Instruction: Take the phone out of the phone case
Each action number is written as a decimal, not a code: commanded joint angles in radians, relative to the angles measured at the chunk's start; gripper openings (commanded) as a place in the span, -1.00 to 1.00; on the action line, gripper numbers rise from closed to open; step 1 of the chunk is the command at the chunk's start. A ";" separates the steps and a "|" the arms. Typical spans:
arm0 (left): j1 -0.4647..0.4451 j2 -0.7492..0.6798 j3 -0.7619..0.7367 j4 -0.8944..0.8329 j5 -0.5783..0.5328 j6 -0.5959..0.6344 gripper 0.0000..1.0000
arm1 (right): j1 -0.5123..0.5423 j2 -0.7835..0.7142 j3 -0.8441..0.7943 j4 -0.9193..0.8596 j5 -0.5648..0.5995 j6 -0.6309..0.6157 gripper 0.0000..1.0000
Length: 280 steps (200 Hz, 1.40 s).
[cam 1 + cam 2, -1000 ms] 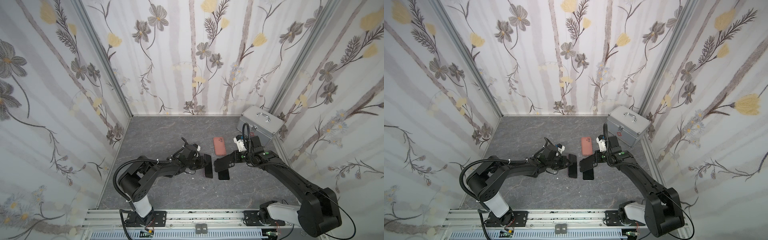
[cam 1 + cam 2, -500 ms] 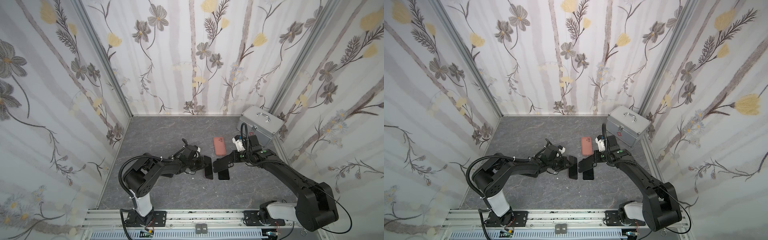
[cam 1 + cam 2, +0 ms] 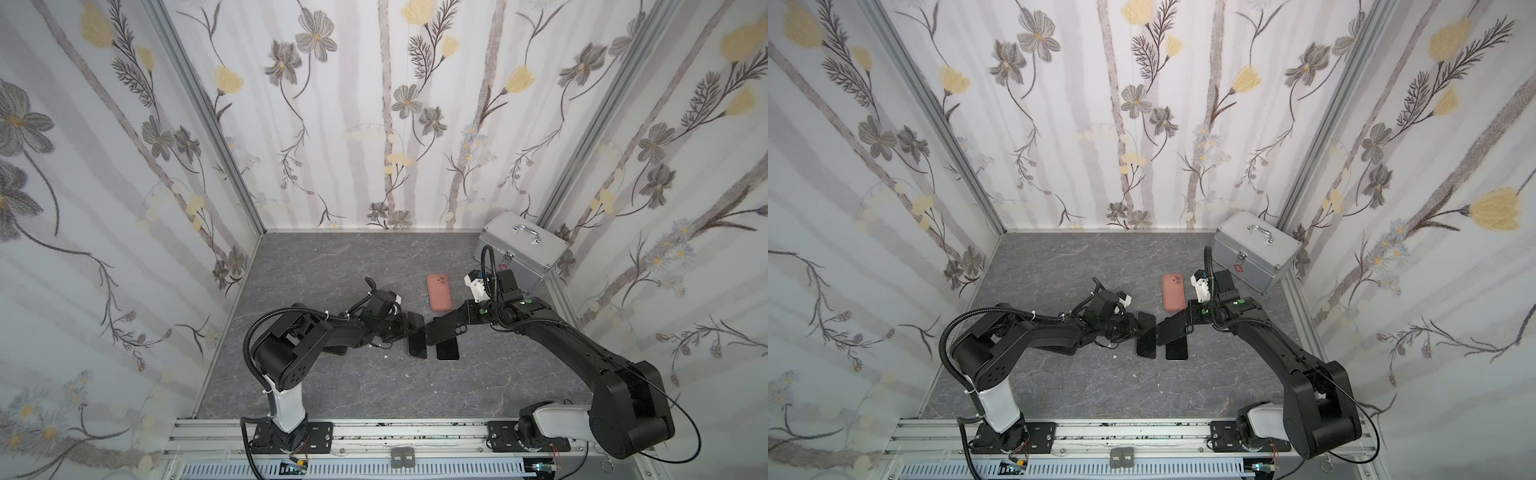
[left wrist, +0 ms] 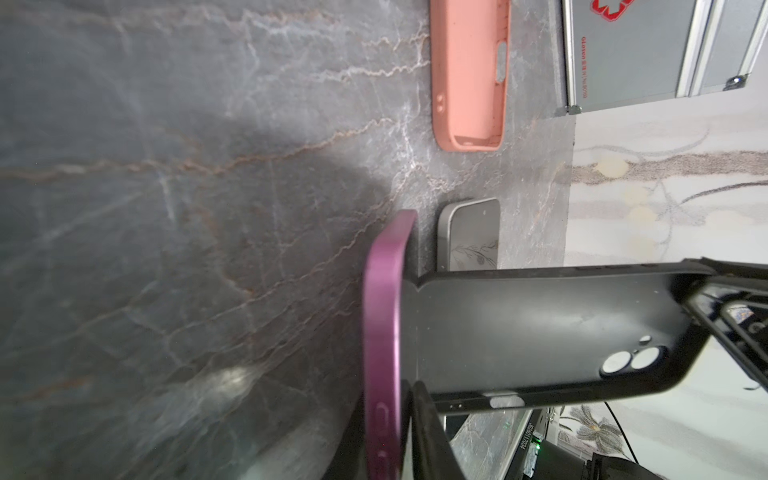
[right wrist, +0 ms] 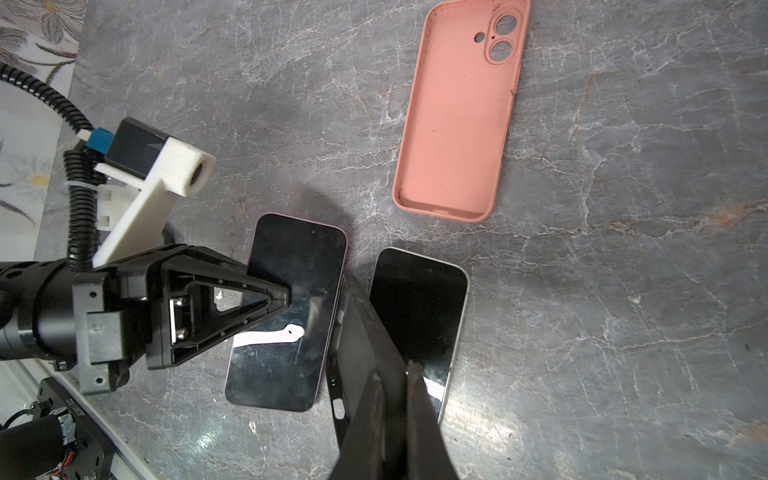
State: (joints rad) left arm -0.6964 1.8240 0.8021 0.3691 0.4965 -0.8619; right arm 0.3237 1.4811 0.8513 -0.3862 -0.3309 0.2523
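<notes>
Middle of the counter (image 3: 332,270) in both top views, and it's all happening nose to nose. The right claw (image 5: 392,370) is pinched tight on the wall of the black case (image 5: 359,340). It holds the case tilted up off the counter, with the camera cut-out end nearest its fingers. Light shows through those cut-outs in the left wrist view, so the case is hollow.

The purple phone (image 5: 286,316) is out of it, screen up, right up against the case's left edge in the right wrist view. The left claw (image 5: 286,298) straddles that phone's long side, one finger over the glass. Its jaws are narrow, but I cannot tell whether they actually squeeze the phone.

A second phone (image 5: 417,316), silver-edged, lies flat, partly under the raised case. In the upper right of that wrist view a pink case (image 5: 457,116) lies empty, open side up. At the right of a top view, a silver metal box (image 3: 521,249) sits by the wall.
</notes>
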 commanded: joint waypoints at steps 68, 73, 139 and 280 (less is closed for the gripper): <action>0.003 -0.007 -0.032 0.017 -0.035 -0.007 -0.18 | 0.000 0.008 0.026 -0.004 0.018 -0.017 -1.00; 0.003 -0.009 -0.033 0.017 -0.040 -0.006 -0.17 | 0.001 0.007 0.028 -0.005 0.019 -0.018 -1.00; 0.019 -0.029 -0.069 -0.025 -0.129 -0.003 -0.09 | 0.001 -0.008 0.043 -0.028 0.027 -0.025 -1.00; -0.045 -0.670 -0.106 -0.184 -0.294 0.755 0.24 | 0.023 -0.201 0.165 -0.181 -0.186 -0.129 -1.00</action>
State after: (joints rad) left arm -0.7204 1.2469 0.7044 0.2054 0.2420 -0.3832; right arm 0.3344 1.2762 0.9840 -0.5056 -0.4168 0.1589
